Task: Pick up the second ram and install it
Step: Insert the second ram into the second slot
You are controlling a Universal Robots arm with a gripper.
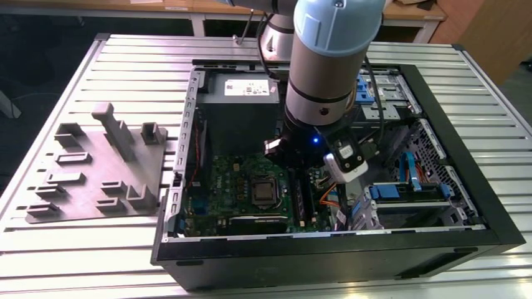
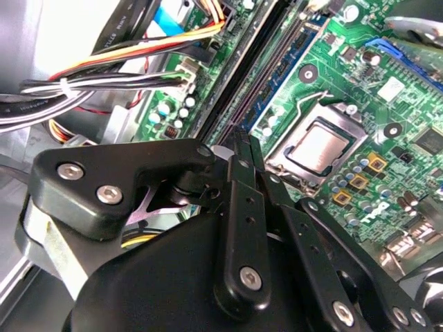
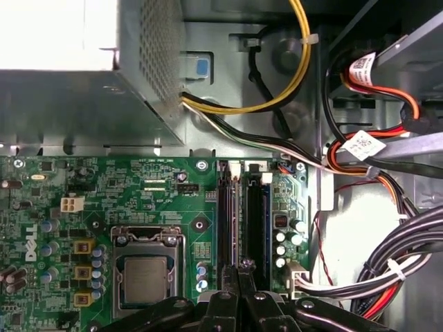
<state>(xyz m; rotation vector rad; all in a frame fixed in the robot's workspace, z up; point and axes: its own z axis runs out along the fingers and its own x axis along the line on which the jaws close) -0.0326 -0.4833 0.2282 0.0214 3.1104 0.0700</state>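
The end effector (image 2: 243, 140), fingers pressed together, tips over the memory slots (image 2: 266, 76); processor (image 2: 320, 146) near it, cables (image 2: 104, 79) on its other side.

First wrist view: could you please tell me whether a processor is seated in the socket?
Yes, a silver processor sits inside the metal-framed socket on the green board.

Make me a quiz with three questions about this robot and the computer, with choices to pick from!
1. Where is the gripper?
A. Far outside the computer.
B. Inside the computer case, above the long slots.
C. Under the computer.

2. What colour is the motherboard?
A. Green.
B. Red.
C. White.

3. The computer case is:
A. Closed up.
B. Lying face down.
C. Open, showing its insides.

Answers:
1 B: in both wrist views its tips sit over the slots beside the processor.
2 A: the board is green.
3 C: the exterior view looks straight in at the board.
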